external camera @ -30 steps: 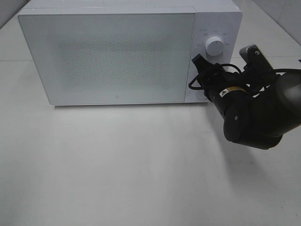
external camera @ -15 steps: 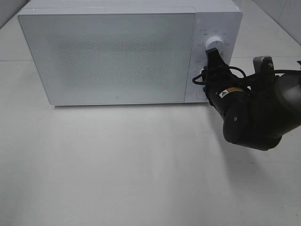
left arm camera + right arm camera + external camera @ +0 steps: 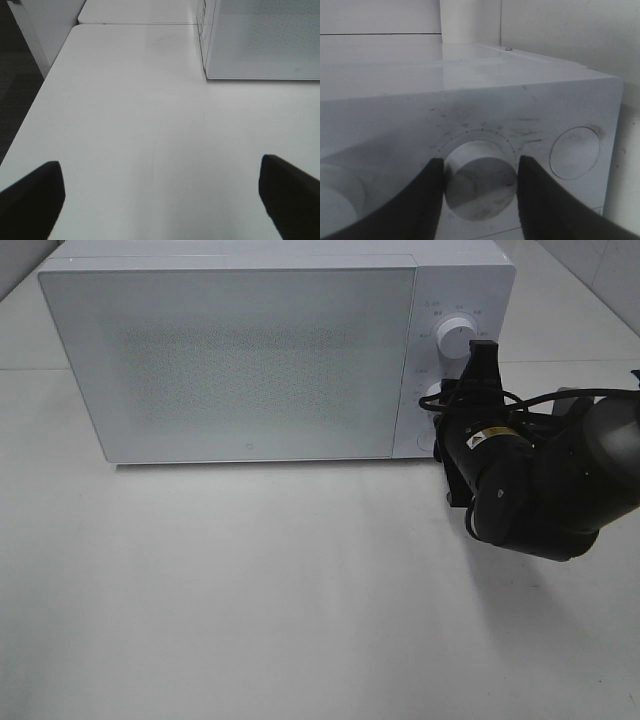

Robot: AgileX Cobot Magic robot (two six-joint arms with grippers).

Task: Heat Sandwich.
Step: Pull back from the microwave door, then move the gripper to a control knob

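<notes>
White surface point(image 3: 125, 110) runs under everything I can see, with a pale wall point(image 3: 560, 35) behind it. Starting with my left tool point(image 3: 160, 170): its fingers point(image 3: 30, 200) are spread wide with nothing between them, and it hangs over bare surface. Farther ahead of that tool, well apart from it, a lower front corner of the microwave point(image 3: 260, 40) sits on the surface.

My right tool point(image 3: 481, 162) is up against the microwave's control panel point(image 3: 495, 300). Its jaws stand partway apart, narrowed to roughly the width of the lower dial point(image 3: 480, 187). The dial sits right between them, with one finger close on each side. I cannot tell whether they actually press on it. Just beside the tool along the panel, on one side, is a round button point(image 3: 575, 152). On the other side is the upper dial point(image 3: 456, 340), clear of the fingers. Past the tool's tips the microwave's door front stretches away. From the high camera, the door point(image 3: 240, 360) is shut. It spreads away from the tool toward the left arm's side, and its frosted front lets me see nothing inside.

The sandwich shows in none of my views, so I cannot tell where it is.
</notes>
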